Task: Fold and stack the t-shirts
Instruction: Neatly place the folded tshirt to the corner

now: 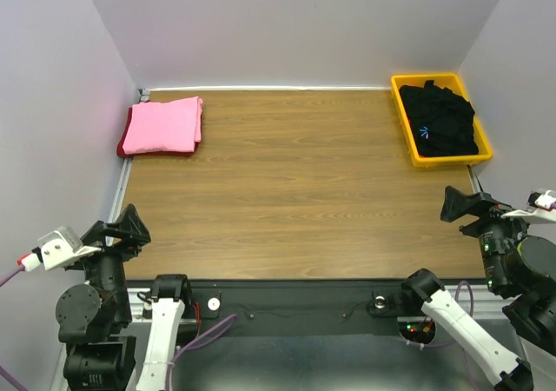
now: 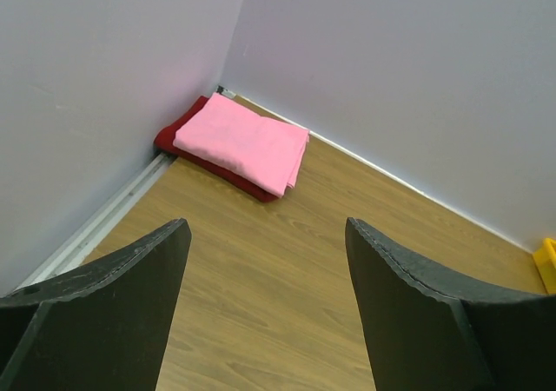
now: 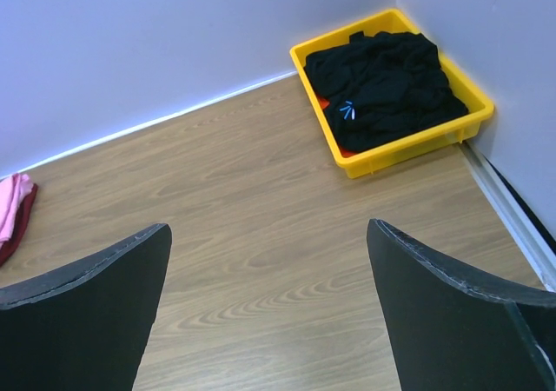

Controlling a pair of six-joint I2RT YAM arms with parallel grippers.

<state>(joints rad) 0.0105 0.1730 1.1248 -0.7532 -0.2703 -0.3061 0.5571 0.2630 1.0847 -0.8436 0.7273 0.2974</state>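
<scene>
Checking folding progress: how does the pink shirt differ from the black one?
The pink t-shirt is folded flat; the black t-shirt is crumpled. The pink one tops the dark red t-shirt in the far left corner; the black one lies in the yellow bin at far right. Pink is plain; black bears a blue mark. Neither is held.

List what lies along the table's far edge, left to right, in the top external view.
Far edge: folded light pink cotton t-shirt lying on a folded dark red t-shirt → bare wooden table → yellow plastic bin holding a crumpled black t-shirt with a small blue mark.
</scene>
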